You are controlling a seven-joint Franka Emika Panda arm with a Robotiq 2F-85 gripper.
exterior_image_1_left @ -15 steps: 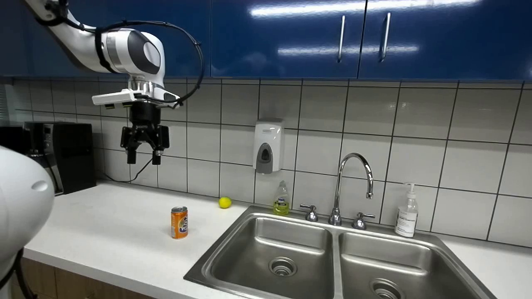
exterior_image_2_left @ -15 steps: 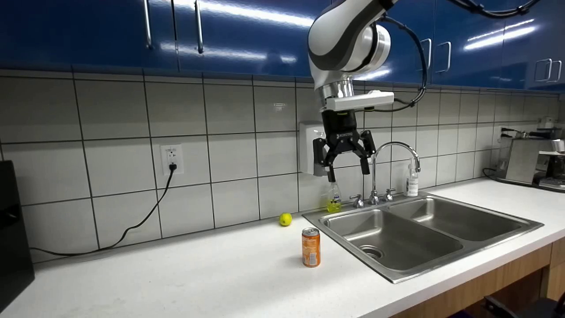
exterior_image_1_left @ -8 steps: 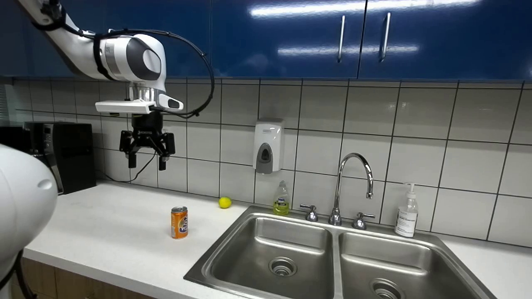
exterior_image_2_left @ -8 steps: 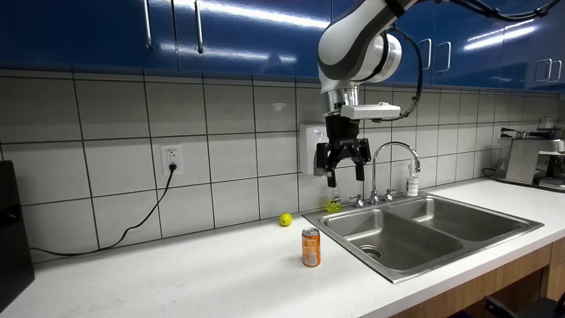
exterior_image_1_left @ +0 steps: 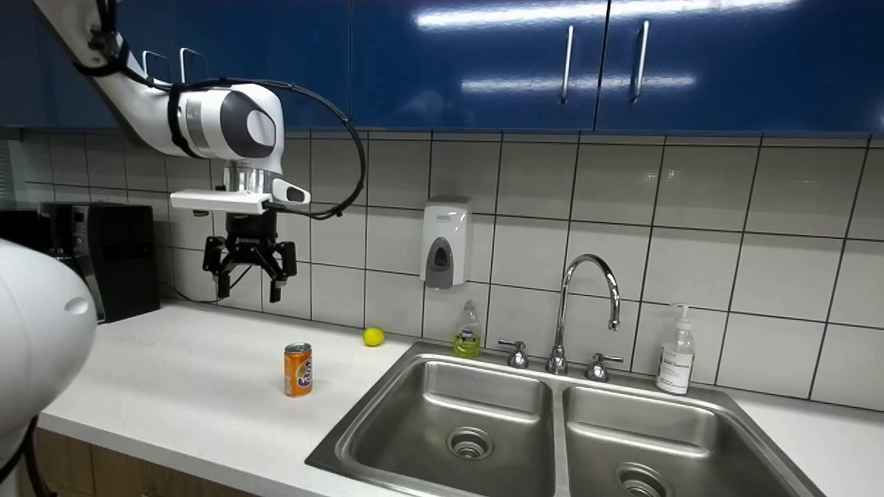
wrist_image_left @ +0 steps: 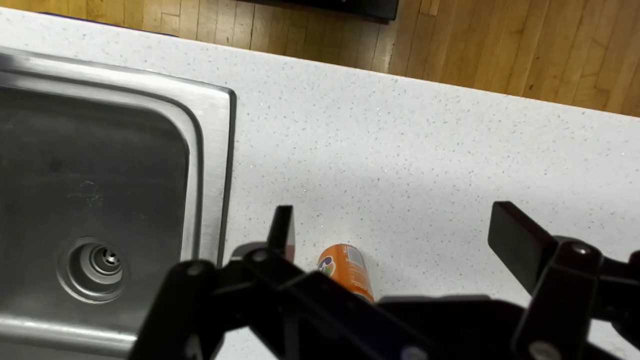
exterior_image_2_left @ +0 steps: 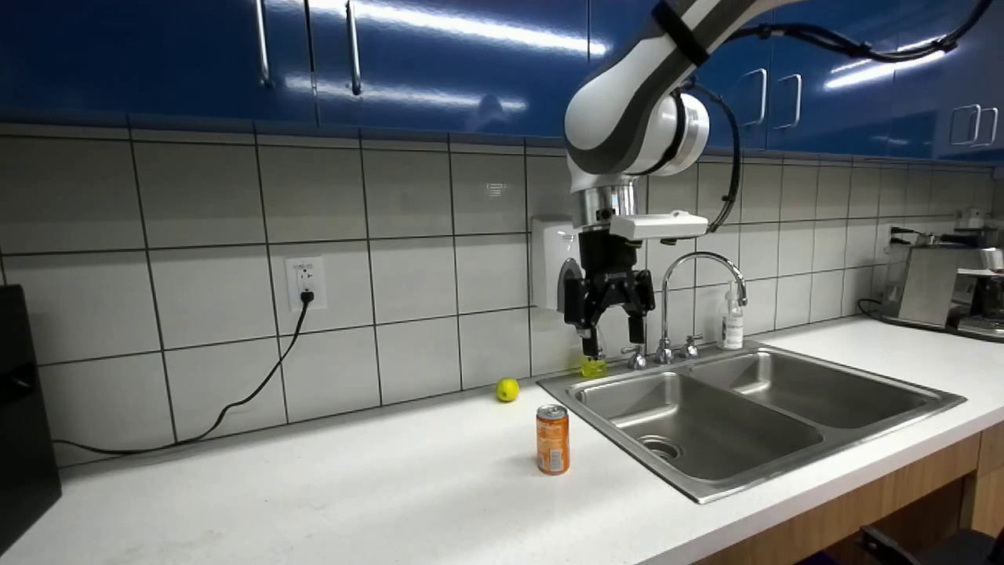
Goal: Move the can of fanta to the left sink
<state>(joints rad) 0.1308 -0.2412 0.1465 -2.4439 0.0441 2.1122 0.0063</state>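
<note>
The can of fanta (exterior_image_1_left: pixel 298 370), orange with a silvery top, stands upright on the counter left of the sink in an exterior view; it also shows in an exterior view (exterior_image_2_left: pixel 553 439). In the wrist view the can (wrist_image_left: pixel 345 265) is partly hidden behind the finger linkage, nearer the left finger. The left sink (exterior_image_1_left: pixel 404 445) is the steel basin beside the can, with a round drain; it also shows in the wrist view (wrist_image_left: pixel 100 165). My gripper (exterior_image_1_left: pixel 249 291) is open, empty and pointing down, well above the counter; it also shows in an exterior view (exterior_image_2_left: pixel 613 341).
A yellow-green fruit (exterior_image_1_left: pixel 373 337) lies near the tiled wall. A dish soap bottle (exterior_image_1_left: pixel 467 331), faucet (exterior_image_1_left: pixel 561 310) and pump bottle (exterior_image_1_left: pixel 676 355) stand along the sink's back rim. The right basin (exterior_image_1_left: pixel 663 442) adjoins. A black appliance (exterior_image_1_left: pixel 117 262) stands at the counter's left.
My gripper has come down toward the counter and shifted slightly right in an exterior view, staying open. Its wrist has turned a little. The can has not moved.
</note>
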